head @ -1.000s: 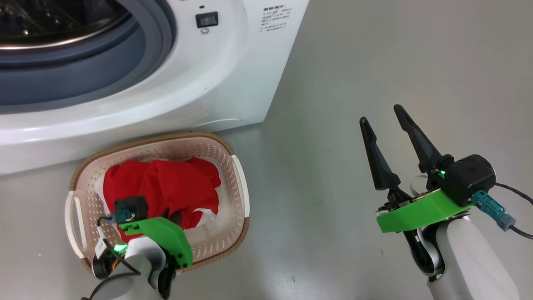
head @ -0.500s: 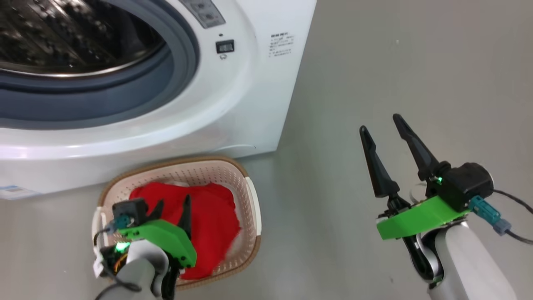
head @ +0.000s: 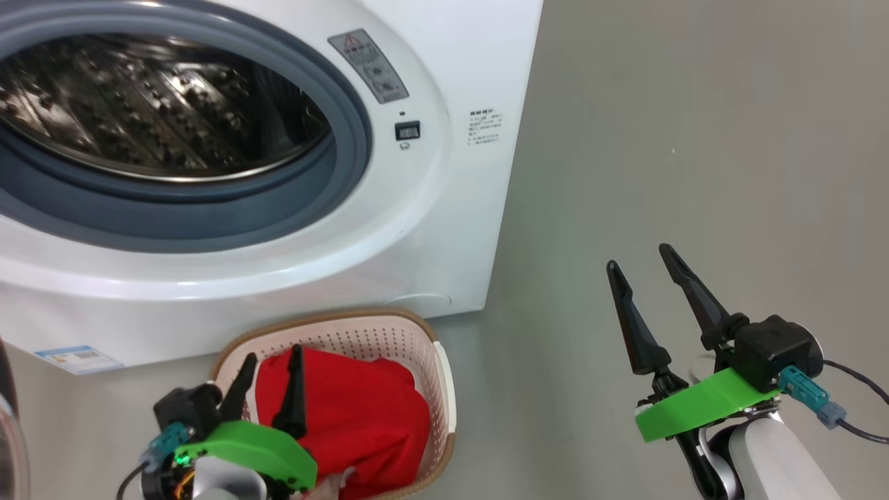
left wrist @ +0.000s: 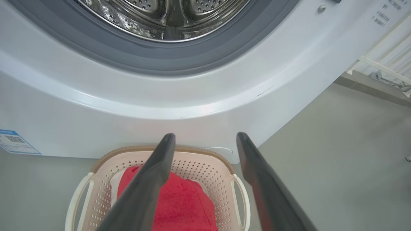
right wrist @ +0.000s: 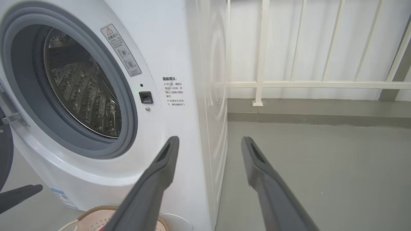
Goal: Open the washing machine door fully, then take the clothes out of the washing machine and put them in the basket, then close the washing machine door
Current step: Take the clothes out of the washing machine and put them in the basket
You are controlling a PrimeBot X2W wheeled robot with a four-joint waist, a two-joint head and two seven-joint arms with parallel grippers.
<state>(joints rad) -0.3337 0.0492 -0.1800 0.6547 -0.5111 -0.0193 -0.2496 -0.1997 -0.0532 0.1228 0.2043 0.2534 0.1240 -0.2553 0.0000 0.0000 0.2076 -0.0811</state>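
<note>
The washing machine (head: 444, 208) stands open, its steel drum (head: 160, 111) bare inside the grey gasket (head: 208, 226). A dark sliver of the washing machine door (right wrist: 4, 160) hangs swung out at the left edge of the right wrist view. On the floor before the machine, the basket (head: 444, 389) holds the red clothes (head: 361, 423), with a bit of white cloth (head: 333, 480) at their near edge. Just above those clothes (left wrist: 183, 202) my left gripper (head: 273, 354) is open and holds nothing; its fingers frame the basket (left wrist: 96, 163). Off to the right, my right gripper (head: 637, 257) hovers open and empty over the floor.
Grey floor (head: 694, 139) spreads to the right of the machine. Behind that floor, a white railing (right wrist: 261, 83) runs along a low kerb. A blue label (head: 76, 357) sits low on the machine's front, left of the basket.
The head camera has tilted up, showing more of the drum. My left gripper has risen out of the basket with its fingers apart, leaving the red clothes in it. The right gripper stays open.
</note>
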